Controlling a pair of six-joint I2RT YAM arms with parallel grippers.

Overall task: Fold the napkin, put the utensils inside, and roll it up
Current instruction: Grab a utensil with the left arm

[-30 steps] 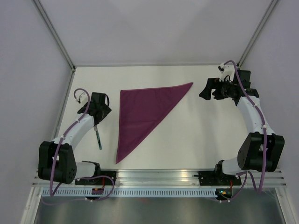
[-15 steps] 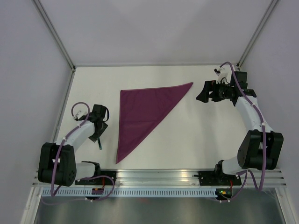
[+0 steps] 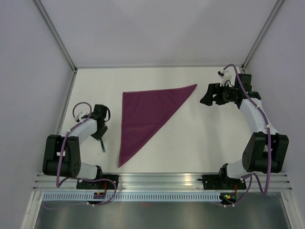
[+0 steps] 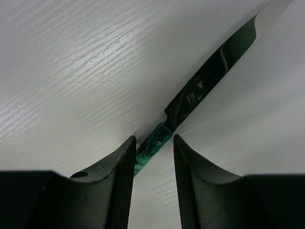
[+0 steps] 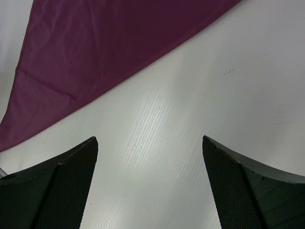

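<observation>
Well, the shiny magenta-purple cloth napkin (image 3: 143, 117) already lies folded into a triangle, with nothing tucked inside and no roll yet. Left of the napkin, the left gripper (image 4: 152, 143) straddles the slim dark green utensil (image 4: 209, 81); clamped or not, I cannot tell. Right of the napkin, the right gripper (image 3: 205, 97) hangs spread wide, empty. No containers about.

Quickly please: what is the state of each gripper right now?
Left gripper: open, one finger on either side of the utensil handle.
Right gripper: open, holding nothing, near the napkin.
</observation>
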